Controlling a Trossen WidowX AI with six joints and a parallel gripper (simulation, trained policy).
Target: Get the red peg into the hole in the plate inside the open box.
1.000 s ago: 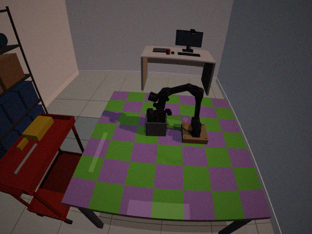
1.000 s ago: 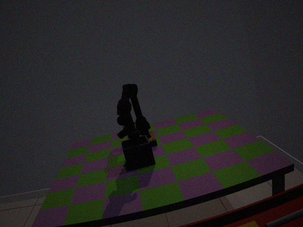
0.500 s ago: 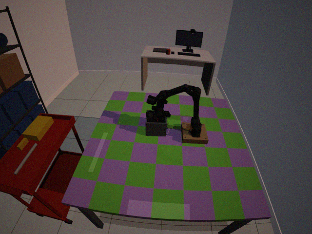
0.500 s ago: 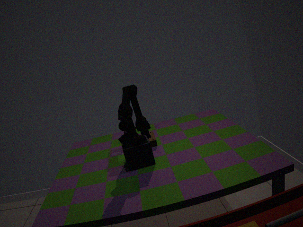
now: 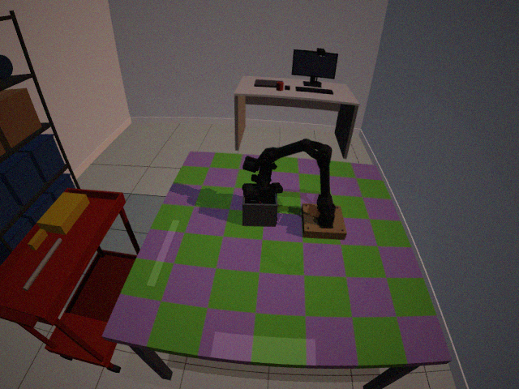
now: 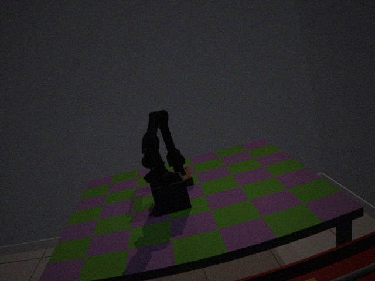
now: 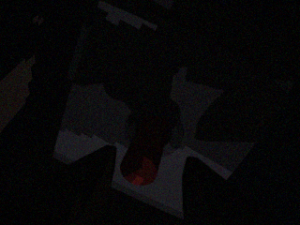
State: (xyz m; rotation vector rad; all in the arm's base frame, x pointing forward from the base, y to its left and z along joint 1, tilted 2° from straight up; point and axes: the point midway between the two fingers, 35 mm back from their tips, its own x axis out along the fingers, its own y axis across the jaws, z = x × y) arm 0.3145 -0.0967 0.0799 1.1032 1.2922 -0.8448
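From where I stood, the jaws (image 5: 262, 196) (image 6: 164, 178) pointed down at the mouth of the dark box (image 5: 259, 214) (image 6: 171, 201), their lower part hidden by its walls. Up close, the red peg (image 7: 142, 166) showed between the jaws, slanted in that view, its rounded end brightest over a grey surface (image 7: 171, 189) below them. The jaws stood partway apart, rather narrow, but I couldn't tell whether they gripped the peg, nor whether it met the hole. Beside the jaws, the arm's wooden base (image 5: 309, 232) (image 6: 190, 182) sat on the checkered table (image 5: 280, 292) (image 6: 229, 199).

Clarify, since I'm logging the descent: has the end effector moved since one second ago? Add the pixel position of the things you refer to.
Yes, downward: the end effector (image 5: 259, 199) (image 6: 167, 182) (image 7: 150, 161) sits lower against the open box (image 5: 259, 215) (image 6: 171, 198) in the exterior view.
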